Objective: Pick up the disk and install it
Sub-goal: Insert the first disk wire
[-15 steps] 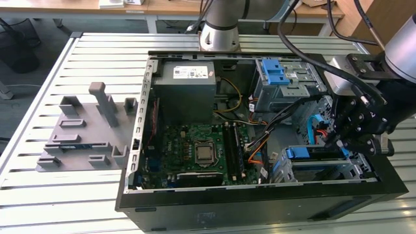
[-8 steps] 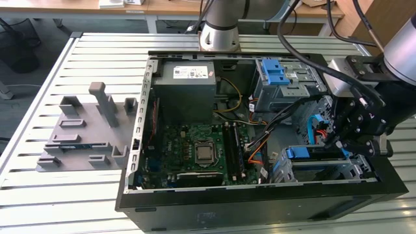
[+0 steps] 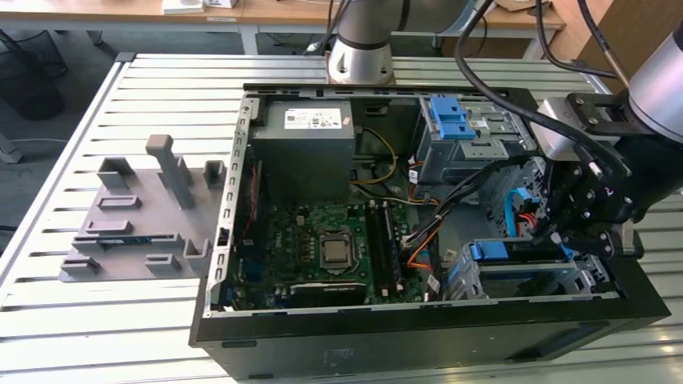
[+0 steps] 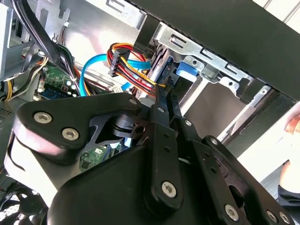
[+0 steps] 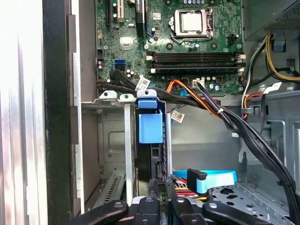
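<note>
Starting at 9 o'clock of the exterior view: a grey fixture tray (image 3: 133, 224) on the slatted surface (image 3: 160, 88), well apart from the work. Further right, the open computer case (image 3: 427, 336) with the motherboard (image 3: 320, 248) in its middle.

At about 4 o'clock, the disk (image 3: 500, 253), standing on its edge inside the metal drive cage (image 3: 577, 276), blue bracket tab upward. Just beside it, at 3 o'clock, the gripper (image 3: 552, 236), lowered into the case.

Probably stiff, rather dense and smooth-sided, so likely to slip in a weak hold. Sensitive to knocks also. Best taken across the 2 blue rails or the flat metal faces, not by the tab alone, which looks thin and flexible.

Cannot tell whether the gripper is clenched on the disk or released: in the second wrist view, its tip (image 4: 165, 93) ends among red, yellow and blue cables (image 4: 124, 61). Label and most of the disk body (image 5: 149, 161) hidden by the cage in the first wrist view. Depth of seating also unclear.
</note>
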`<state>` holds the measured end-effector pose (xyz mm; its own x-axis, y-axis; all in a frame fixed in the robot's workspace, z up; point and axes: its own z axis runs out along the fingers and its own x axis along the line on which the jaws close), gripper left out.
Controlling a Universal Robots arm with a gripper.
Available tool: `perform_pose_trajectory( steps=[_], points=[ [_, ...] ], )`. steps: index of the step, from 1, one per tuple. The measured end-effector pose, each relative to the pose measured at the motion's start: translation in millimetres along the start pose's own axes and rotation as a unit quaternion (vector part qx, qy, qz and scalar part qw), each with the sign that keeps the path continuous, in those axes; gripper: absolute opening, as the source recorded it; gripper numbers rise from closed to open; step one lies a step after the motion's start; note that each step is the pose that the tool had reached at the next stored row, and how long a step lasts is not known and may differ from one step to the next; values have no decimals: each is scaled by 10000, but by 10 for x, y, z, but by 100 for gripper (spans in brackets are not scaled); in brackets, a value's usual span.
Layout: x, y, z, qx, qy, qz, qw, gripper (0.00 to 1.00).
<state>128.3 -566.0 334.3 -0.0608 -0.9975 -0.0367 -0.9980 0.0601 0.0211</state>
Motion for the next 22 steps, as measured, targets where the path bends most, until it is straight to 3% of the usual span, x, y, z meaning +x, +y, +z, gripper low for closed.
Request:
perform_pose_trajectory(
  steps=[19,21,22],
  points=[
    [1,-18,54,-17,0,2,10000,16],
    [1,-18,55,-17,-1,2,10000,17],
    [1,-18,49,-17,-1,2,10000,24]
  ],
)
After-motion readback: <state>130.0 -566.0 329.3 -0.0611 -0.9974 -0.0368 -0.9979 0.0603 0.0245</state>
